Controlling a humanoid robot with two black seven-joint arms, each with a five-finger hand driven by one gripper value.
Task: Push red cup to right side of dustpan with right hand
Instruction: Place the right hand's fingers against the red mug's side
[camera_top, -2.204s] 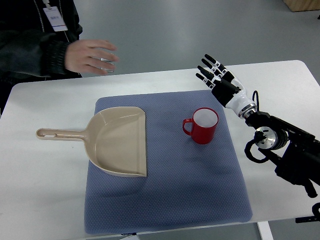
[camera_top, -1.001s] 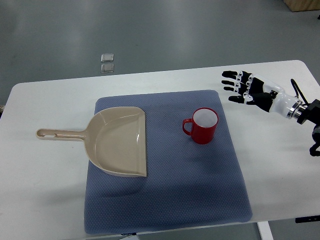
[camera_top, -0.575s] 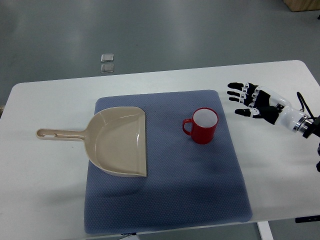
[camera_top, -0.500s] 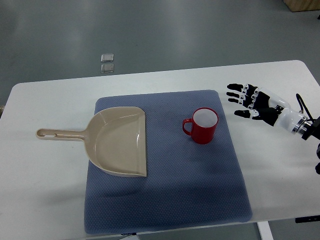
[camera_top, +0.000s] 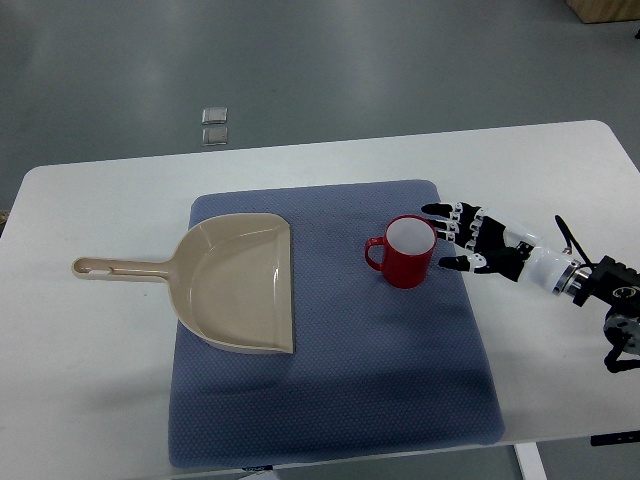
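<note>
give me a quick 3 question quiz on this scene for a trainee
1. True or false: the right hand has its fingers spread and holds nothing.
2. Which way does the red cup turn its handle? A. toward the beige dustpan B. toward the right hand C. toward the table's near edge
3. Fill in: the cup and the dustpan pan both rest on the blue ____.

Key: 1. True; the hand is just right of the cup, and contact cannot be told. 2. A. 3. mat, which lies on the white table.
</note>
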